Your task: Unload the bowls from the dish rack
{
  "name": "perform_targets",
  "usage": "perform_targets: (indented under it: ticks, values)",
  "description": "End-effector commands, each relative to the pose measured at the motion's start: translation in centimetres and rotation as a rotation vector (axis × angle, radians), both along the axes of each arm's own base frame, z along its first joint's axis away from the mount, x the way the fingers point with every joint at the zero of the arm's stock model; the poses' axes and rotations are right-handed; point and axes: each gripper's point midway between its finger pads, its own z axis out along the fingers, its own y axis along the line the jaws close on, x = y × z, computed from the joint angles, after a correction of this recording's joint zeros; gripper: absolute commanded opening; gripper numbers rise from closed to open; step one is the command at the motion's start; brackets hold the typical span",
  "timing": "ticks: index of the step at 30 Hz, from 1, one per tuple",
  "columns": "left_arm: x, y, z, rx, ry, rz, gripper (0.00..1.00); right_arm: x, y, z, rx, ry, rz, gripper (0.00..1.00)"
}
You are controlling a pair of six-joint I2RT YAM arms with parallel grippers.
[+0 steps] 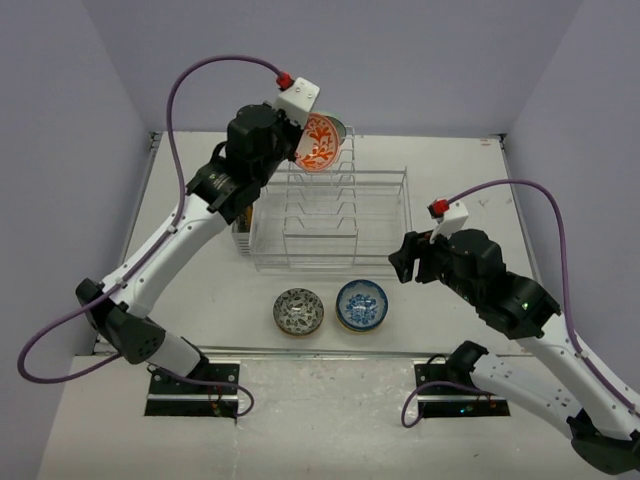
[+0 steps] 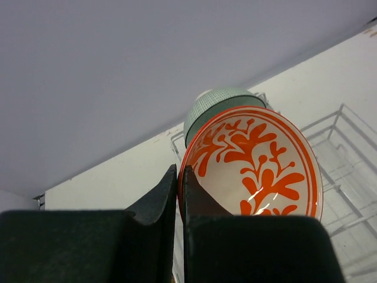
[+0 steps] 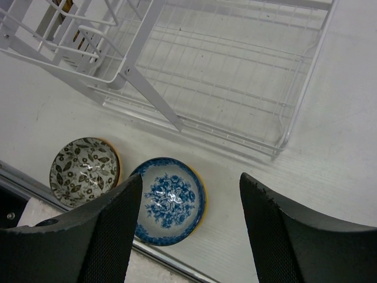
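Here's the white desk (image 1: 450, 180), and in the middle of it sits the white wire dish rack (image 1: 380, 215), its row of upright dividers running front to back along the left half. The rack's open basket side on the right has nothing in it.

Up at the far end of the dividers, the left tool (image 2: 179, 177) is clamped tight on the rim of the orange-and-white bowl (image 2: 259, 159), fingers nearly together with the bowl's edge pinched between them. That bowl stands on edge, its painted inside facing the front of the desk. Whether its lower rim rests in a slot, I cannot tell. Right behind it, almost touching, the green bowl (image 2: 218, 103) stands on edge too, its ribbed back peeking over the top.

Over to the right tool (image 3: 189, 177): jaws spread wide, gripping nothing, hanging above the desk just off the rack's front right corner.

Two bowls sit upright on the desk in front of the rack, side by side with a small gap between them: the blue floral bowl (image 1: 361, 305) on the right, the leaf-patterned bowl (image 1: 298, 311) on the left.
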Motion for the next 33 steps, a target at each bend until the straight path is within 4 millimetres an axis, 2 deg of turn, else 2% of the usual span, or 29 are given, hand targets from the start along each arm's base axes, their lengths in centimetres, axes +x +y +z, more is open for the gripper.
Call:
perform_targets:
  ticks: [1, 3, 6, 10, 15, 21, 23, 33]
  values:
    - [-2.1, 0.4, 7.2, -0.182, -0.162, -0.044, 0.00, 0.2, 0.1, 1.9, 0.028, -0.042, 0.001, 0.68]
    - [-2.7, 0.8, 8.0, -0.196, -0.183, -0.048, 0.00, 0.2, 0.1, 2.0, 0.029, -0.044, 0.000, 0.68]
    - [-2.1, 0.7, 7.1, -0.180, -0.167, -0.035, 0.00, 0.2, 0.2, 1.7, 0.025, -0.036, 0.002, 0.68]
    - [-2.3, 0.7, 6.6, -0.195, -0.136, -0.028, 0.00, 0.3, 0.2, 1.6, 0.021, -0.033, 0.001, 0.68]
    - [-3.9, 1.5, 7.4, -0.297, -0.111, -0.020, 0.00, 0.4, 0.2, 1.7, 0.021, -0.034, 0.000, 0.68]
    - [-5.5, 1.8, 6.2, -0.387, -0.026, -0.013, 0.00, 0.4, 0.5, 1.5, 0.025, -0.030, 0.007, 0.68]
    - [-6.1, 2.0, 6.5, -0.423, -0.019, -0.019, 0.00, 0.5, 0.4, 1.5, 0.024, -0.032, 0.003, 0.68]
    - [-7.8, 2.2, 4.0, -0.463, 0.067, -0.029, 0.00, 0.7, 0.6, 1.3, 0.022, -0.028, 0.001, 0.68]
